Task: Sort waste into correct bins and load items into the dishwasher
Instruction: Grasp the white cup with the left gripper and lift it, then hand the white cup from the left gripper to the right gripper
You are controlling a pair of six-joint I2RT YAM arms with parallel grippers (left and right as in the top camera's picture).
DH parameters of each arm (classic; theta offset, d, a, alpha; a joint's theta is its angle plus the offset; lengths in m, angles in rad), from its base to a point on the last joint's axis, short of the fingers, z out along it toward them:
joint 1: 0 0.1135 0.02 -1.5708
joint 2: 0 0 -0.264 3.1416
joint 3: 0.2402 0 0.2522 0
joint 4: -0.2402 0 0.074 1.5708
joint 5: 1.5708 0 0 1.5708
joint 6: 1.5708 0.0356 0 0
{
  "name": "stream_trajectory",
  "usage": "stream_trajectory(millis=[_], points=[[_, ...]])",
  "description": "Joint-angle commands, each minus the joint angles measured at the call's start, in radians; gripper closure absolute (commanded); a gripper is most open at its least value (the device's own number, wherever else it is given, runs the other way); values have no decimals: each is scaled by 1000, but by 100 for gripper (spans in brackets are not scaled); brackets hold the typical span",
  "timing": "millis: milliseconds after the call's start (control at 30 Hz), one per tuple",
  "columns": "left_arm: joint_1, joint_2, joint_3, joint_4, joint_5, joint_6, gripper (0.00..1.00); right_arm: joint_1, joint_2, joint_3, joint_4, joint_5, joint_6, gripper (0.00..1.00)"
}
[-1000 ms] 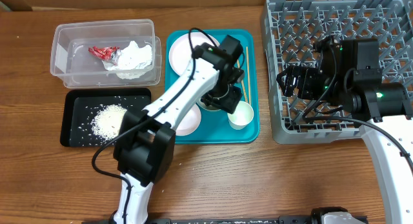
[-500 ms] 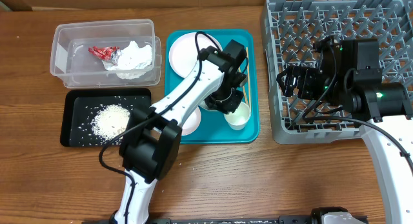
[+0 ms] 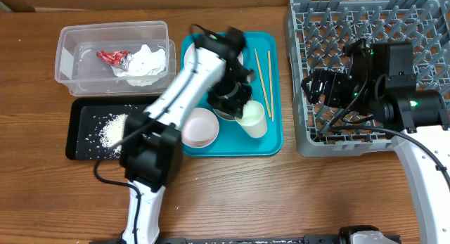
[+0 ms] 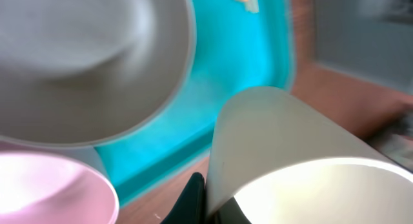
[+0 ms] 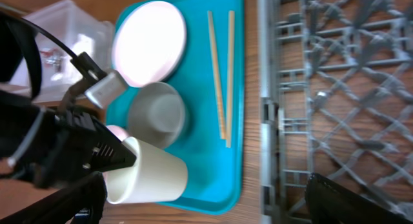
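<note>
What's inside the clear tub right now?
Inside the clear tub lie the crumpled red-and-silver wrapper and, beside it, the white paper napkin. Anything under the napkin is covered and cannot be seen.

- Bright, even light overhead; soft shadows beside the teal tray (image 3: 275, 131).
- Heavily blurred at the left wrist, smearing that tray and the bowls behind the white cup (image 4: 290, 140).
- Sharp at the right wrist.
</note>
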Motion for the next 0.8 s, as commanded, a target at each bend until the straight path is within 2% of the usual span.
stream_trajectory(millis=[0, 100, 300, 533, 767], points=[[120, 6, 60, -68, 417, 201, 96, 7, 14, 12, 55, -186, 27, 0], [202, 6, 61, -123, 625, 309, 96, 7, 41, -3, 132, -372, 27, 0], [300, 6, 61, -222, 867, 474, 96, 14, 128, -3, 292, -670, 27, 1], [307, 6, 61, -233, 1034, 489, 96, 100, 190, -3, 433, -747, 28, 17], [285, 6, 61, -233, 1109, 492, 96, 164, 192, -3, 507, -739, 28, 18]])
